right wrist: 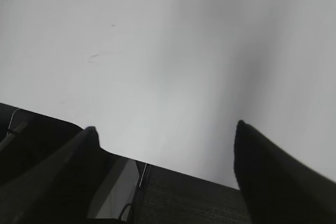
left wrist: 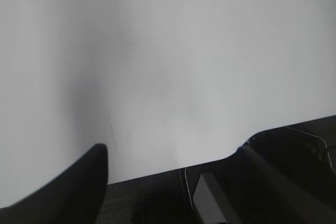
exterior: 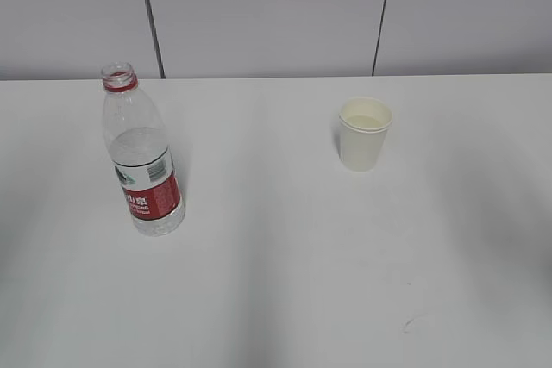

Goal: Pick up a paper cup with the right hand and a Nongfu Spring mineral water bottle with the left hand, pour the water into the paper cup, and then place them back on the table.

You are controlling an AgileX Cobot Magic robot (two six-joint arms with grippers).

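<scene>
**Bottle and cup stand alone on the table**

The bottle [exterior: 141,157] stands upright on the table [exterior: 285,282], uncapped, its red neck ring at the top and water [exterior: 138,146] filling roughly the lower two thirds. The cup [exterior: 364,134] stands upright well to the right of the bottle and a little farther back, nothing touching either one. A small dark scuff [exterior: 410,325] marks the tabletop nearer the front edge than the cup.

Neither arm shows in the exterior view. In the left wrist view the left hand [left wrist: 173,169] hangs over the table's front edge, far from the bottle, its two dark fingers [left wrist: 79,187] spread wide and released. In the right wrist view the right hand [right wrist: 165,156] sits likewise over the table edge, fingers [right wrist: 268,177] well apart, grasping nothing.
</scene>
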